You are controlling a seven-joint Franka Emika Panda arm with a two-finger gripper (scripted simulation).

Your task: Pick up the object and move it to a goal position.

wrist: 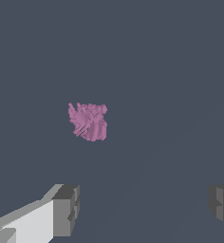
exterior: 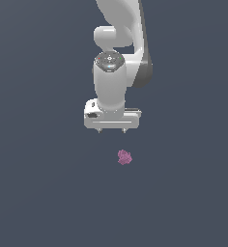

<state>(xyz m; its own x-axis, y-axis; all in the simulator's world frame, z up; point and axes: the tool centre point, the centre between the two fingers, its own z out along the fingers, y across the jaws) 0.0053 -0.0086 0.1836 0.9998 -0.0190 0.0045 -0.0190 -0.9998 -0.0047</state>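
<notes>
The tool (exterior: 111, 131) hangs spread wide and empty — fingers (wrist: 66, 211) parted, presumably to straddle a grasp. Beyond, the object (exterior: 124, 157) lies on the bare tabletop (exterior: 38, 193), apart from the fingertips — not yet between them.

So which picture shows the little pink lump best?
The wrist view: the pink lump looks big there, bumps clear, nothing covering it. In the exterior view it is a tiny speck below the gripper.
</notes>
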